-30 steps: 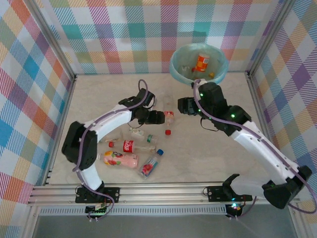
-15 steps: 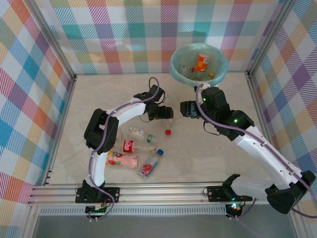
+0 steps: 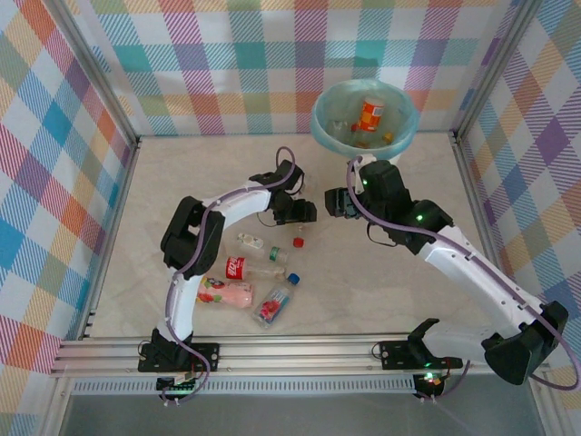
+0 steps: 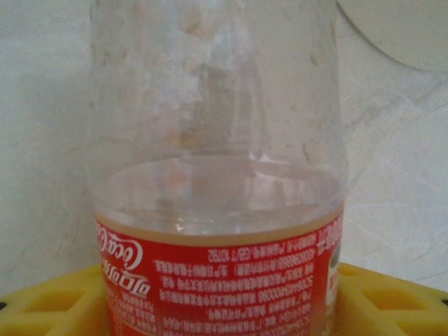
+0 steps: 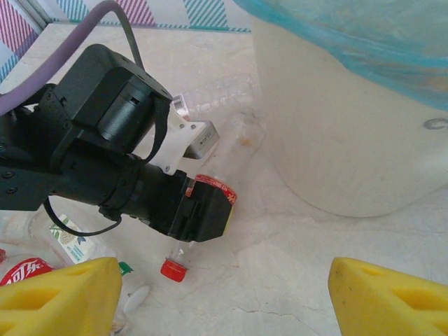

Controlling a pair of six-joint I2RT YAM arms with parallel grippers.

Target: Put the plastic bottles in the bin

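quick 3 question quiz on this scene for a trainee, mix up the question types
1. True or false: the right gripper is holding a bottle.
2. What does the left gripper grip? A) pink bottle B) clear bottle with red label C) blue-capped bottle
3. What colour is the bag lining the bin?
Key: 1 false, it is open and empty; 2 B; 3 light teal.

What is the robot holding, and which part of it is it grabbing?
The left claw grips a clear cola bottle around its red label, near the middle. The right claw is open and holds nothing.
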